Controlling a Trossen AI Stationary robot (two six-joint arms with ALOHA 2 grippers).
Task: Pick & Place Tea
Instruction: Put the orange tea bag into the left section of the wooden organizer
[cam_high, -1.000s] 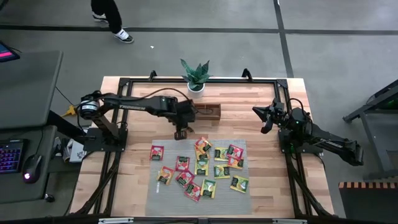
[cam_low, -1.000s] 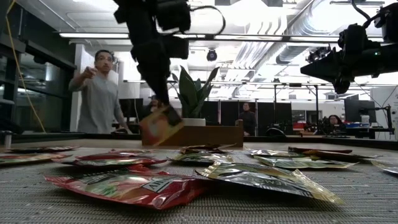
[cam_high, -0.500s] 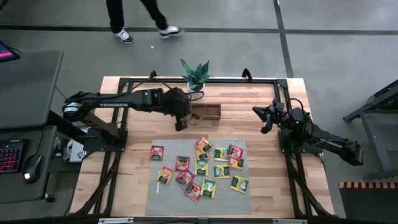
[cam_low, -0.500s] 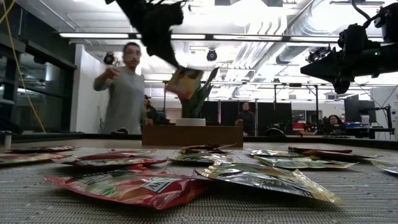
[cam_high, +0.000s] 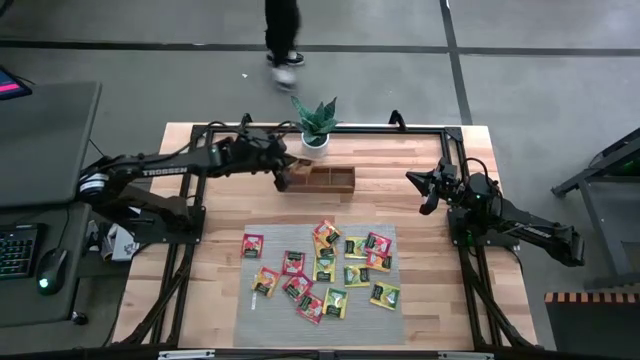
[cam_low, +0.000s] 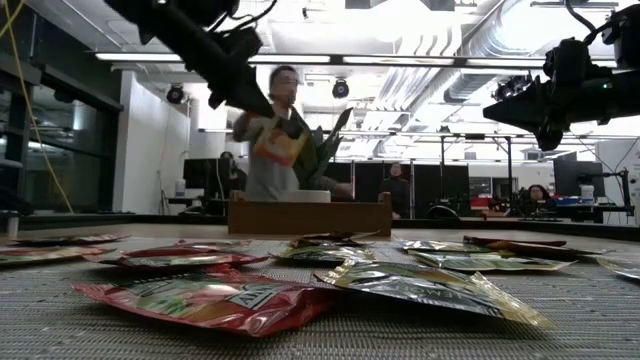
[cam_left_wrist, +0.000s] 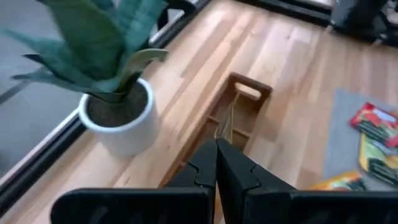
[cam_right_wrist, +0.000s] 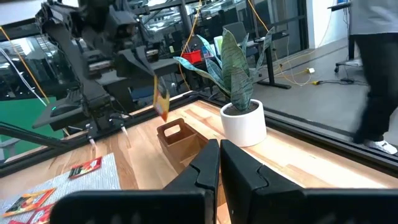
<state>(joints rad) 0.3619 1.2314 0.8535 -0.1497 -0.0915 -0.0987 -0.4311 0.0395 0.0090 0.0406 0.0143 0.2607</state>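
Left tool (cam_low: 268, 118) clamps yellow-red sachet (cam_low: 277, 141) above tray (cam_high: 322, 179) left end. Judgement: centre over compartment beneath, lower, then release. Right tool (cam_high: 424, 189) idle, pinched closed.

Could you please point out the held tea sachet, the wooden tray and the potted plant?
held tea sachet (cam_low: 277, 142), low view, its yellow face.
wooden tray (cam_high: 330, 180), high view, its middle compartment.
potted plant (cam_right_wrist: 243, 122), right wrist view, its white pot.

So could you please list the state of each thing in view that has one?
Left hand: shut on a tea sachet, above the wooden tray's left end.
Right hand: shut, holding nothing, raised at the table's right.
Wooden tray: upright.
Other sachets: flat on the grey mat.
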